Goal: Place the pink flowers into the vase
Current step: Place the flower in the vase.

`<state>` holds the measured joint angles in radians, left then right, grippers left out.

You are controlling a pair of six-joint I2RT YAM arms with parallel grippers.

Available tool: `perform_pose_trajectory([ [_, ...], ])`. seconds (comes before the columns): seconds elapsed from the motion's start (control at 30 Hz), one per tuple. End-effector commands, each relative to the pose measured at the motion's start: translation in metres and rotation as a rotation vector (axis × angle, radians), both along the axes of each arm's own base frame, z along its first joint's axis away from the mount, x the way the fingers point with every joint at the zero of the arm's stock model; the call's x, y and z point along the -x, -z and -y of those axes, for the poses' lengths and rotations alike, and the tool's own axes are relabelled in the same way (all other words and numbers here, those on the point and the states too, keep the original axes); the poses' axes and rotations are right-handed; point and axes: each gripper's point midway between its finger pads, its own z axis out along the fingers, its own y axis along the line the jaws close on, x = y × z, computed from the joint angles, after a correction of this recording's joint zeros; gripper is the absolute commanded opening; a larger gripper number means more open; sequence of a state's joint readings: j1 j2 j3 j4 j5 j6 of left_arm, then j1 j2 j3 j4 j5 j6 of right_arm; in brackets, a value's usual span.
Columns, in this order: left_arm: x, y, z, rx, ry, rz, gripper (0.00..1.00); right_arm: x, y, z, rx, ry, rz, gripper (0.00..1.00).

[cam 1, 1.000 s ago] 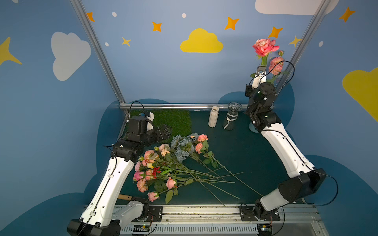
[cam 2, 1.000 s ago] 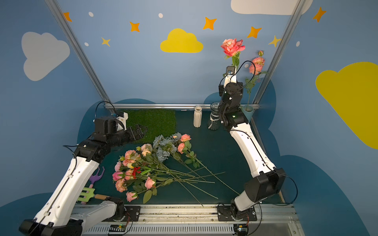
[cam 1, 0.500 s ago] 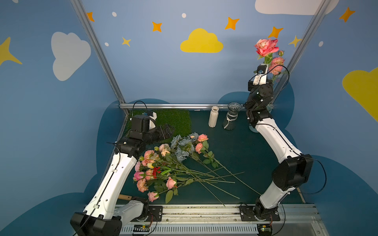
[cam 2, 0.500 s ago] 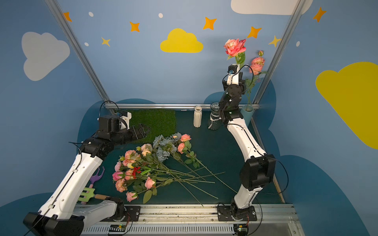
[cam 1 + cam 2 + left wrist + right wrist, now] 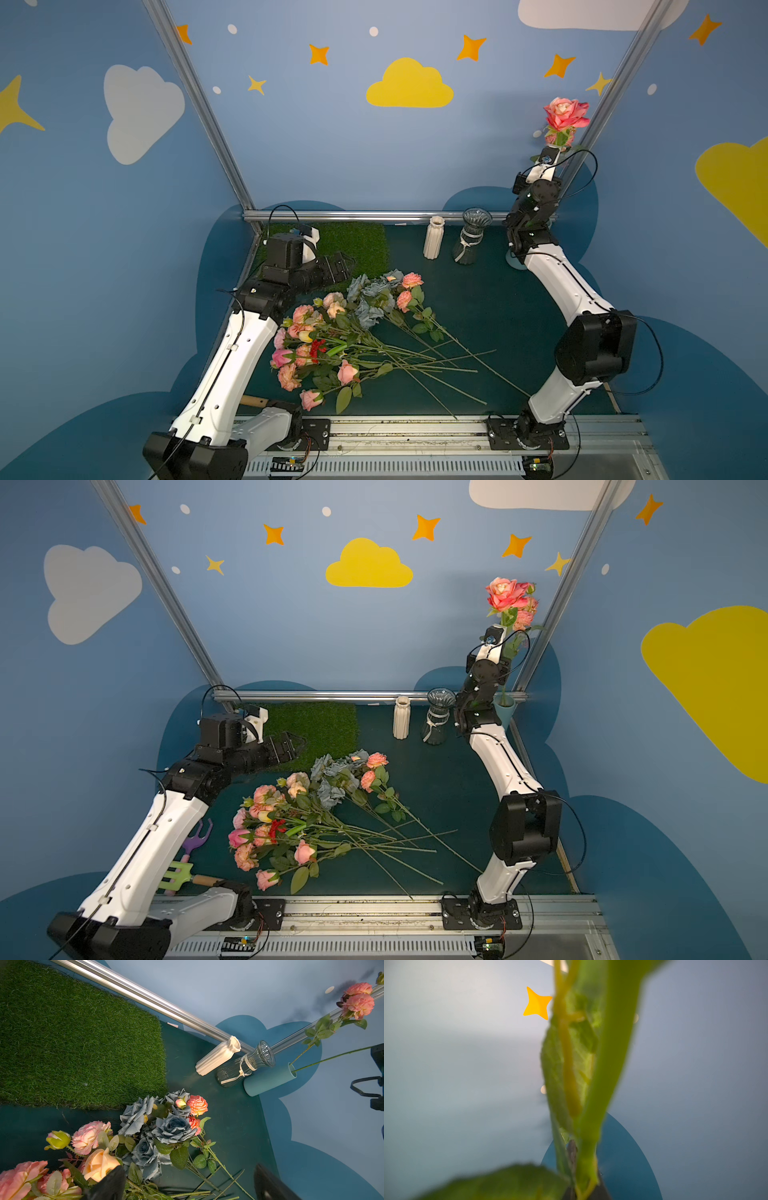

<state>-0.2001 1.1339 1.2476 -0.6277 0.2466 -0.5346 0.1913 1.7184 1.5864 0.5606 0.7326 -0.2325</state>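
1. right gripper [image 5: 584, 1180] up at back right corner, clamped on stem of pink rose [image 5: 566, 113]; stem's lower end sits in teal vase [image 5: 270, 1079], next to a second pink bloom [image 5: 358, 1000] already in it
2. left gripper [image 5: 341, 266] jaws wide apart, nothing held; over edge of grass mat [image 5: 357, 245]
3. rest of pink flowers [image 5: 309, 353] heaped on table, mixed with grey-blue roses [image 5: 372, 299]

left arm [image 5: 237, 361] & right arm [image 5: 557, 278]: white link shells, black boxy joints. thin black cables [image 5: 661, 363] loop alongside. left gripper [image 5: 349, 266] all black, white cam mount [image 5: 311, 245] behind it. black base plates [image 5: 496, 434] w/ screws.
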Motion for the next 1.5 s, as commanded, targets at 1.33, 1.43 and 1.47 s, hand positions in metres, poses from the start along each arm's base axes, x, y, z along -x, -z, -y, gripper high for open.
perform_pose_trajectory([
  [1.33, 0.002, 0.010, -0.050, -0.176, -0.206, -0.049, 1.00, 0.075, 0.205, -0.113, -0.283, -0.359, -1.023, 0.46],
  [1.43, 0.002, 0.011, -0.049, -0.174, -0.206, -0.054, 1.00, 0.095, 0.230, -0.153, -0.268, -0.521, -1.167, 0.35],
  [1.47, 0.002, 0.011, -0.049, -0.170, -0.206, -0.052, 1.00, 0.102, 0.239, -0.160, -0.267, -0.551, -1.221, 0.27],
])
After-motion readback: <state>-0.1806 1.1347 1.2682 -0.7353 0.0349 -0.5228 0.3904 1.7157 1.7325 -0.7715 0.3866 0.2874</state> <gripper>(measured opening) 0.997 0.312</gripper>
